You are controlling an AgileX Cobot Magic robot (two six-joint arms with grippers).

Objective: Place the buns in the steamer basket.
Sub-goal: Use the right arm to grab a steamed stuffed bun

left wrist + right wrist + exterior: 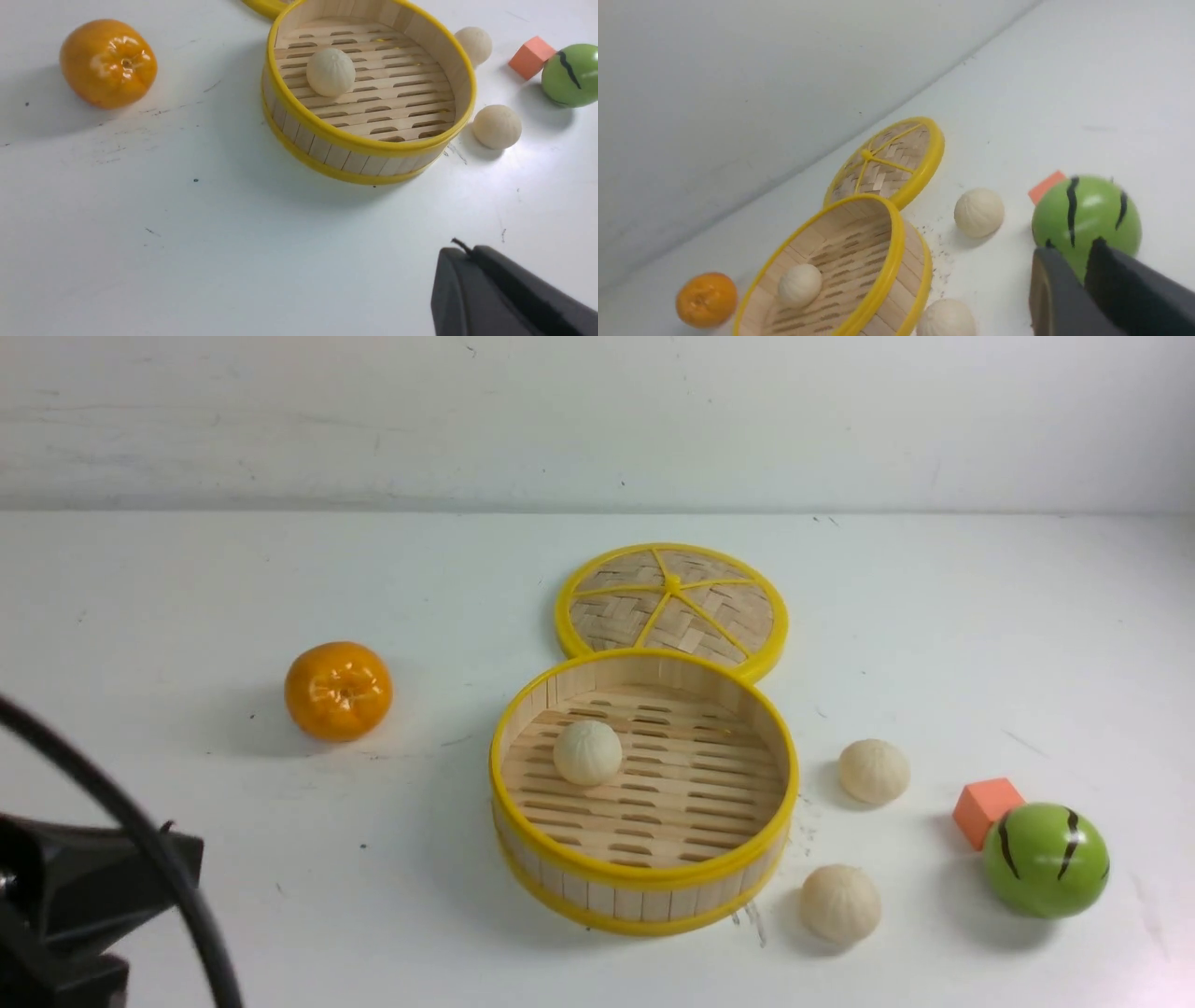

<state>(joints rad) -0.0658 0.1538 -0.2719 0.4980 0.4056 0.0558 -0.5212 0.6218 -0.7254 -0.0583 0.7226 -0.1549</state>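
The steamer basket [644, 882] stands mid-table with one bun [587, 752] on its slatted floor. Two more buns lie on the table to its right, one farther [874, 771] and one nearer [840, 903]. My left gripper [460, 252] is shut and empty, over bare table short of the basket [373, 144]. My right gripper [1069, 247] is empty, its jaws a narrow gap apart, in front of the green ball [1085, 214], with the buns [979, 212] [947, 319] to one side. It is out of the front view.
The woven lid [672, 609] lies flat behind the basket, touching it. An orange [338, 691] sits to the left. An orange-red cube [987, 810] and the green striped ball [1046, 859] sit at the right. My left arm [75, 896] fills the front-left corner.
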